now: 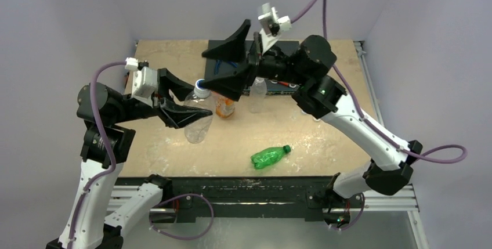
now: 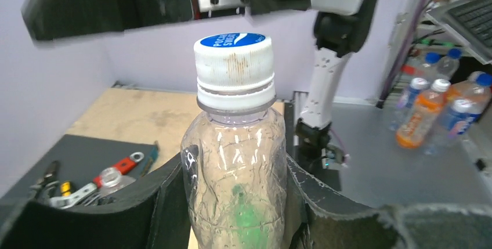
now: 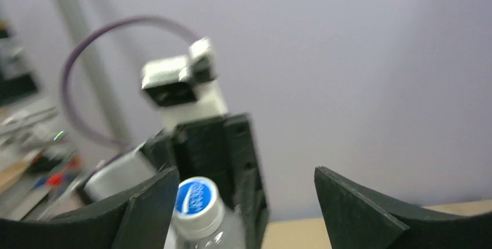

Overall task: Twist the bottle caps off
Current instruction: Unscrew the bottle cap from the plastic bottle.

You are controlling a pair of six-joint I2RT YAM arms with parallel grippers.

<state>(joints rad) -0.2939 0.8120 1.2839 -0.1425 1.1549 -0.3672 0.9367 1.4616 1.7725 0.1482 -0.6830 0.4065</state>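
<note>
from above and behind the arms, the left gripper (image 1: 184, 108) has its jaws closed on the body of a clear bottle (image 1: 197, 126), held tilted over the tabletop (image 1: 330, 130). its white cap (image 1: 201, 89) is on the neck. the right gripper (image 1: 216, 68) hangs at that cap with its jaws spread wide. just beyond stand a squat bottle (image 1: 224, 108) with an orange label and a second clear bottle (image 1: 257, 93), near a black mat (image 1: 290, 49). a green bottle (image 1: 270, 156) lies on its side toward the near edge, its green cap (image 1: 286, 148) on.

at the left wrist, the black fingers (image 2: 156, 208) press the crinkled clear bottle from both sides. the white cap, blue on top, sits screwed on, and the right gripper's open jaws hang just above it, apart from it. tools (image 2: 87, 188) lie on the black mat at lower left.

at the right wrist, the picture is blurred. the two fingers (image 3: 360, 214) stand far apart, and the white cap sits low between them, close to the one on the picture's left. whether that finger touches it cannot be told.
</note>
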